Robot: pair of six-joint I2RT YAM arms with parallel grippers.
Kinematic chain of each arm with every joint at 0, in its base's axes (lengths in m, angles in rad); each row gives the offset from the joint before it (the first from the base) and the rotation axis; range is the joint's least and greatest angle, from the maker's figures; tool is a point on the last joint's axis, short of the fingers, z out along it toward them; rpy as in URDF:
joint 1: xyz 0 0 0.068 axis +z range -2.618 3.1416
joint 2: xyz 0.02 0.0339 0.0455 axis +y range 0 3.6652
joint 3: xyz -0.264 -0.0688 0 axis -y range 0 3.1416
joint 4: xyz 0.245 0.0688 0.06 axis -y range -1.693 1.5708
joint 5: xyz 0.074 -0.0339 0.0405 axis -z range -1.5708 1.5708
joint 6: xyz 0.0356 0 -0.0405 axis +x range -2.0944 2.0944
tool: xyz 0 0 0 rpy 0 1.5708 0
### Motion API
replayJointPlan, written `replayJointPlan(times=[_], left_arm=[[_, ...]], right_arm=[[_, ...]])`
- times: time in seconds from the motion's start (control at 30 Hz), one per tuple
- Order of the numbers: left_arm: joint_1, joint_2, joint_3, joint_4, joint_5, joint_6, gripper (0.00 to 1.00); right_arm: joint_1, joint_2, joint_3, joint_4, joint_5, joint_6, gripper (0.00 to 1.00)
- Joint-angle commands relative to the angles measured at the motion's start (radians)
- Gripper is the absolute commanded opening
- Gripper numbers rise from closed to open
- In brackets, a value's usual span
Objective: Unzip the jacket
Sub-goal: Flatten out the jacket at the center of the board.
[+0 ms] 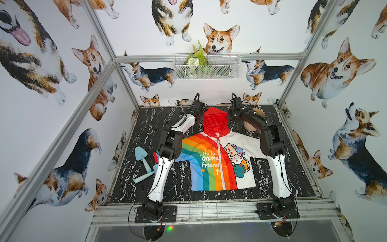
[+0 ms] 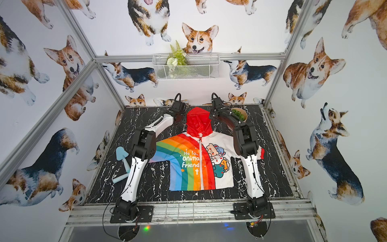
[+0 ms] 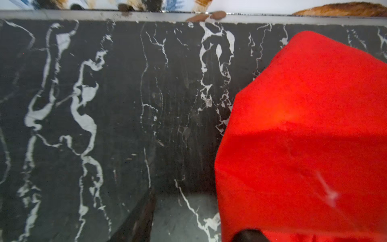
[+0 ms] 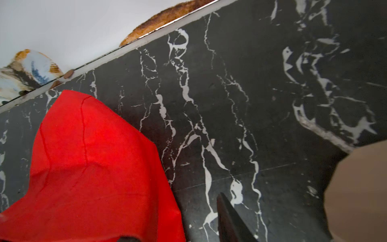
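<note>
The jacket lies flat on the worktop, zip closed to the collar — its red hood sits between the two pincers. Half-wide, the left pincer straddles the hood's edge; the right pincer mirrors it — likely anchoring the top so the slider can run.

One jacket, two robot arms, two pale-blue tools, one wooden pot, one wire basket.

We find bare table along the jacket's hem and on either side of its body. Two pale blue tools lie beside the left arm, cluttering that flank. Far right, a wooden pot under the right arm narrows the gap beside the hood.
</note>
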State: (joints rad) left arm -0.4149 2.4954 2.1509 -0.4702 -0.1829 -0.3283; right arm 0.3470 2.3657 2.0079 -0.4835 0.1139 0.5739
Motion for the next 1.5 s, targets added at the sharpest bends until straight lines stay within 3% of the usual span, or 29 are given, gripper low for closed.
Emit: replayJointPlan(times=[0.0,0.27,0.57,0.77,1.03,1.13,1.27,1.37,1.47], left_arm=[[0.005,-0.011,0.021,-0.064,-0.082,0.029,0.43],[0.010,0.004,0.024,-0.072,-0.059,0.028,0.27],[-0.003,-0.003,-0.041,-0.003,0.124,0.061,0.29],[-0.007,-0.058,-0.108,0.034,0.164,0.057,0.48],[-0.006,-0.249,-0.233,0.084,0.185,0.036,1.00],[-0.007,-0.341,-0.311,0.108,0.179,0.020,1.00],[-0.008,-0.500,-0.483,0.169,0.161,-0.012,1.00],[-0.011,-0.620,-0.630,0.214,0.164,-0.053,0.99],[-0.036,-0.737,-0.800,0.265,0.166,-0.085,0.87]], right_arm=[[-0.003,-0.013,0.008,-0.043,0.068,-0.009,0.47],[-0.006,-0.004,0.007,-0.048,0.060,-0.019,0.47],[-0.009,0.049,0.013,-0.070,0.002,-0.024,0.44],[-0.009,0.046,0.012,-0.057,-0.069,-0.029,0.50],[-0.009,-0.091,-0.066,-0.014,-0.145,-0.067,0.80],[-0.009,-0.176,-0.146,0.018,-0.166,-0.071,0.87],[-0.005,-0.306,-0.313,0.087,-0.186,-0.046,0.86],[0.000,-0.407,-0.451,0.121,-0.181,-0.019,0.81],[0.009,-0.512,-0.589,0.137,-0.186,0.012,0.72]])
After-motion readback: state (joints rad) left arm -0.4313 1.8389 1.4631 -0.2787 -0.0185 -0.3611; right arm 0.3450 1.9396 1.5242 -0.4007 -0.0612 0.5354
